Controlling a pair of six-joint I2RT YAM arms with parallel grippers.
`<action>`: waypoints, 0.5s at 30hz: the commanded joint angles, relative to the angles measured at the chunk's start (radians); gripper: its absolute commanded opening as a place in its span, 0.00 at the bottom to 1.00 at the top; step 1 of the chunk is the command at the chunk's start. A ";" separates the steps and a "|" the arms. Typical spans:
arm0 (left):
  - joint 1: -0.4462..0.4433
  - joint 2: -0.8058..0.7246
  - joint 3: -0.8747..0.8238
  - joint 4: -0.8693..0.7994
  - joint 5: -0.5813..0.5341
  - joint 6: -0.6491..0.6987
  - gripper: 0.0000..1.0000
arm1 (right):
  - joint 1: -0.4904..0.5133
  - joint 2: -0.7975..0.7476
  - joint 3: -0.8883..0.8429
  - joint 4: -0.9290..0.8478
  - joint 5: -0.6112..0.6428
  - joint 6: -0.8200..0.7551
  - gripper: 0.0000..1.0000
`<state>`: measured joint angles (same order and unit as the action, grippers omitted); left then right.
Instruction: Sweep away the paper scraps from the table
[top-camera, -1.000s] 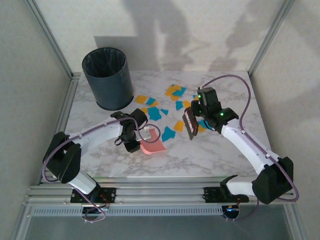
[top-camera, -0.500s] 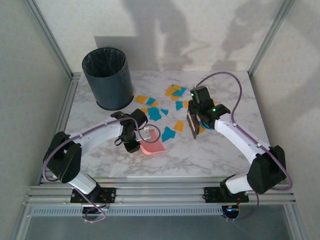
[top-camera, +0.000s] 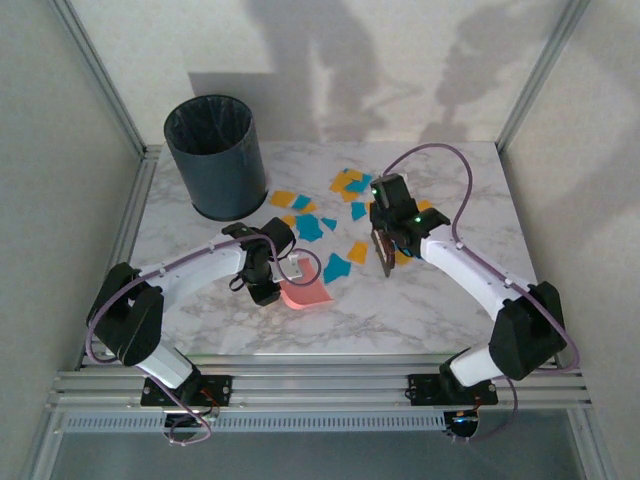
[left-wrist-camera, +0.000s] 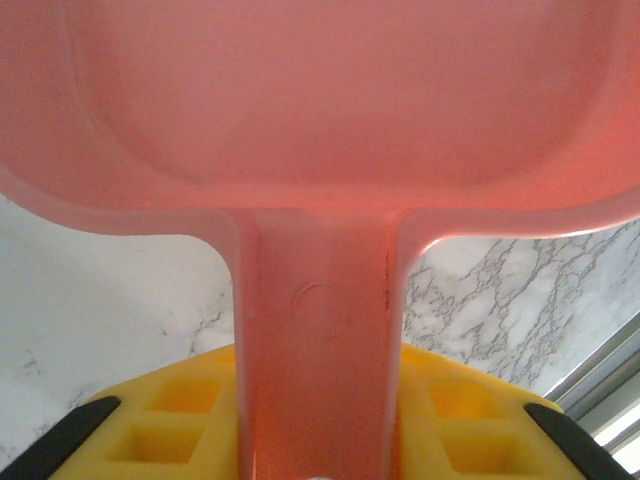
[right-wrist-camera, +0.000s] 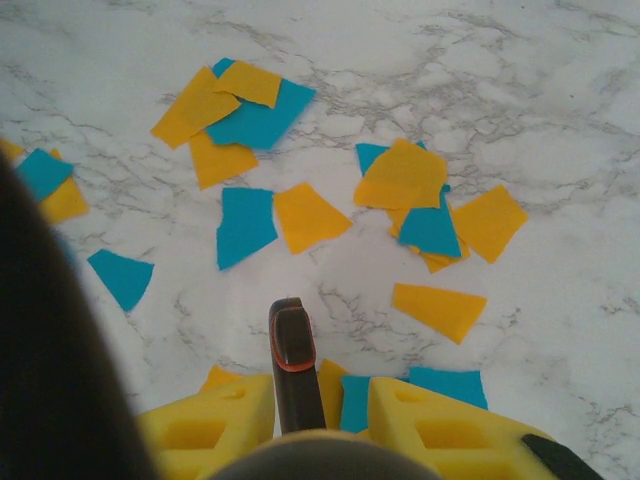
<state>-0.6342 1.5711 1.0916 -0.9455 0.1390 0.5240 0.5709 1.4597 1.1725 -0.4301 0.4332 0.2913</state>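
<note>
Risk: pink plastic dustpan (top-camera: 305, 292), resting near-left on the white marbled table (top-camera: 370, 315), could miss the small orange and teal paper scraps (right-wrist-camera: 300, 215) scattered mid-table beyond it if a hard sweep flicks them sideways. Left gripper (left-wrist-camera: 320, 430) fingers pinch the dustpan's handle. Right gripper (right-wrist-camera: 295, 400) fingers pinch a dark brush (top-camera: 383, 248) farther right.

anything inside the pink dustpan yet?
Dustpan floor looks bare from above; paper scraps lie outside it. Its handle end is hidden under the left gripper.
</note>
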 joint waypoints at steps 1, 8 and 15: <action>-0.010 0.007 0.004 -0.010 0.011 0.008 0.00 | 0.020 0.021 0.031 0.016 0.035 0.007 0.09; -0.010 0.010 0.012 -0.007 0.011 0.010 0.00 | 0.066 0.041 0.009 0.028 0.016 0.021 0.09; -0.010 0.042 0.030 -0.009 0.003 -0.013 0.00 | 0.133 0.057 0.006 0.033 0.007 0.040 0.08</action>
<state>-0.6342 1.5940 1.0924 -0.9421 0.1387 0.5209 0.6754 1.4940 1.1755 -0.3840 0.4526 0.3027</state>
